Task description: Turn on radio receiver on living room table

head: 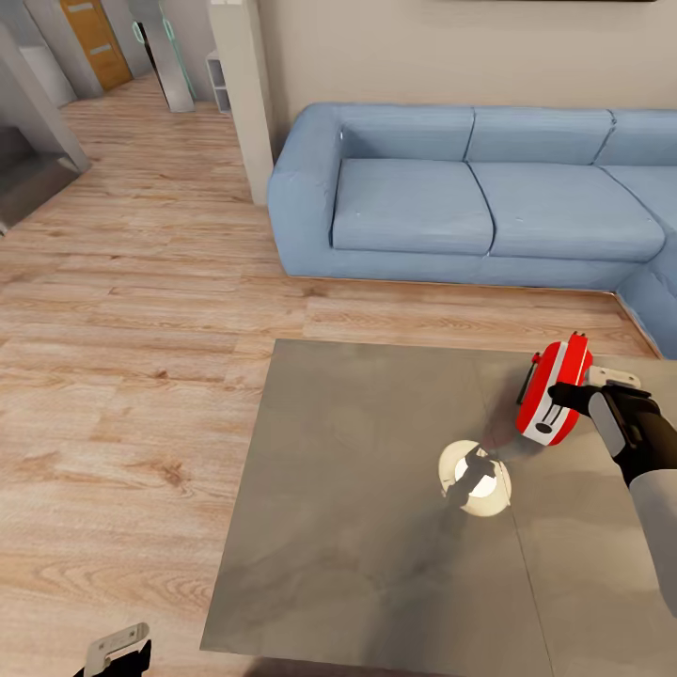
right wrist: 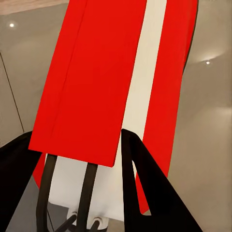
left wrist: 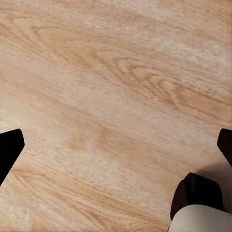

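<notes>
The red radio (head: 555,391) is held tilted above the table's (head: 357,527) two o'clock corner, near the sofa (head: 451,202). The right gripper (head: 564,395) clasps its edge, probably steadying it to reach the switch. The left gripper (head: 118,651) hangs spread apart over the floor (left wrist: 106,96).

My right claw (head: 564,397) is covering part of the small red radio receiver with white trim (head: 555,390), whose dial face is turning away from my head camera. The glossy grey rectangular table (head: 376,527) and the light-blue corner sofa (head: 470,197) are running off the picture's right edge. My left claw (head: 118,651) is being cut off by the bottom edge.
</notes>
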### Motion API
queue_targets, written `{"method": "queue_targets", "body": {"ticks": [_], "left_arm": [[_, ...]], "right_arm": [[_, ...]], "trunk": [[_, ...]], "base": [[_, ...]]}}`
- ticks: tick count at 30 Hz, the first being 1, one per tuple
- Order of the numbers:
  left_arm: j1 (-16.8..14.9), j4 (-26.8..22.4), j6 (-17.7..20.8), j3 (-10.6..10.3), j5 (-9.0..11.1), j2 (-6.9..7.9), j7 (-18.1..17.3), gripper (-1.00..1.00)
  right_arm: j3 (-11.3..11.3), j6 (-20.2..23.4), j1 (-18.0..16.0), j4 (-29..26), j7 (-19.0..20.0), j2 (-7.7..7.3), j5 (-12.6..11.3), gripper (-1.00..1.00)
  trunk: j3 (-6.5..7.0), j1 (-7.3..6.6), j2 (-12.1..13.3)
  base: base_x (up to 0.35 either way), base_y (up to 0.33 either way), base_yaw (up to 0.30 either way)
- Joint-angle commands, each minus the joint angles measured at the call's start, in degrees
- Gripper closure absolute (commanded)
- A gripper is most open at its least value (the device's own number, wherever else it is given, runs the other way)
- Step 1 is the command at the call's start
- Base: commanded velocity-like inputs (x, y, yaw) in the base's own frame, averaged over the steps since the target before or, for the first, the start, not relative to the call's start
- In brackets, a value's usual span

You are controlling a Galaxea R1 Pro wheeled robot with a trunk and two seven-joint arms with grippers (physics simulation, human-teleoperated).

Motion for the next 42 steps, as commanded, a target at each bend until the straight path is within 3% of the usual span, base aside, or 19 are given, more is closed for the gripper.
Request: {"method": "queue_targets", "body": {"ticks": [1, 42], "left_arm": [[0.0, 0.0, 0.0, 0.0, 0.0, -0.02, 0.0, -1.0], [0.0, -0.1, 0.4, 0.0, -0.1, 0.0, 0.1, -1.0]], "right_arm": [[0.1, -0.1, 0.0, 0.1, 0.0, 0.02, -1.1, 1.0], [0.2, 0.0, 0.0, -0.1, 0.0, 1.1, -1.0, 1.0]], "trunk": [[0.0, 0.0, 0.0], [7.18, -8.78, 16.0]], "base": [[0.0, 0.0, 0.0], [0.0, 0.0, 0.0]]}}
